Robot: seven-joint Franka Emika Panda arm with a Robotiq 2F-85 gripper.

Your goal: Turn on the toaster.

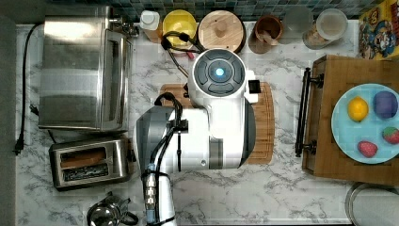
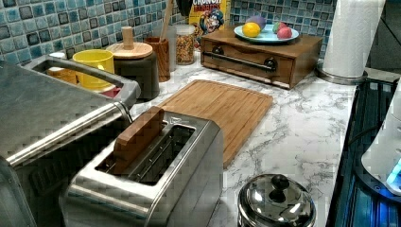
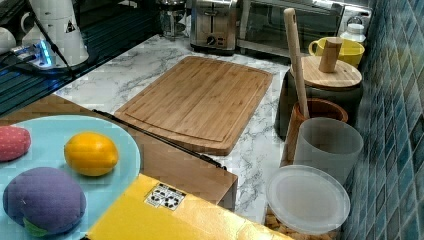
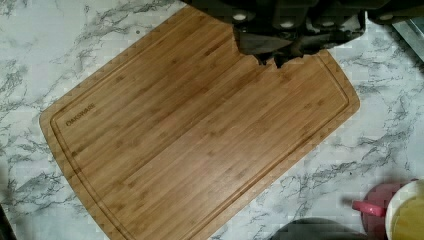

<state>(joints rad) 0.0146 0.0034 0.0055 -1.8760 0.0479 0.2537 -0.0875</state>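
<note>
Toaster [image 1: 89, 162] is seen at the top view's lower left, just below the steel oven [image 1: 82, 73], with the arm [image 1: 197, 122] over the cutting board [image 1: 263, 122]. From the left view, a brown slice [image 2: 137, 139] is seen standing in one slot. In the right view, it is placed far beyond the board. In the wrist view, the gripper [image 4: 280, 57] is held above the board; its opening cannot be told.

Small burned-in brand mark reading roughly "OAKSWARE" near a corner of the bamboo cutting board [image 4: 200, 130], partial "CRUNCH" lettering topped the yellow cereal box [image 2: 206, 16]
</note>
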